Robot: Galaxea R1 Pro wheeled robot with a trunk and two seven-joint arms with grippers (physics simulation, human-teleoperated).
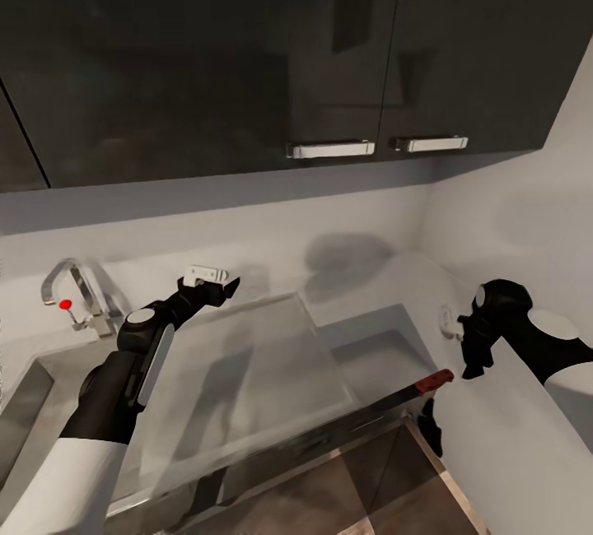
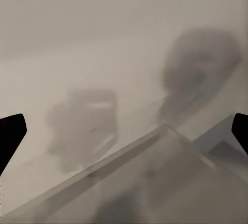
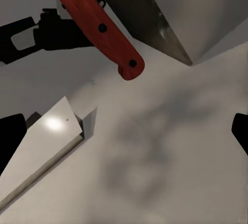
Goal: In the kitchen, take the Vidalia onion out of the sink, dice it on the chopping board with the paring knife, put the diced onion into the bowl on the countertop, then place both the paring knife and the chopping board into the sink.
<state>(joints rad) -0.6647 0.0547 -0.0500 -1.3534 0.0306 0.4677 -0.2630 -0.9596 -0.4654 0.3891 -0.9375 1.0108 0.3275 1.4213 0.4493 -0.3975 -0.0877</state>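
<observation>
At nine o'clock, the faucet [image 1: 72, 295] stands behind the sink [image 1: 25, 403]. Toward eight o'clock the left gripper [image 1: 207, 278] hangs spread and empty above the countertop [image 1: 247, 370]. Near four o'clock lies the paring knife [image 1: 412, 391], red handle [image 3: 93, 22] outward, with the right gripper [image 1: 473, 354] spread above it.

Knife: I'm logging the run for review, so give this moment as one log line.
left tool open, above drainboard | right tool open, empty | knife unheld, right of drainboard
</observation>
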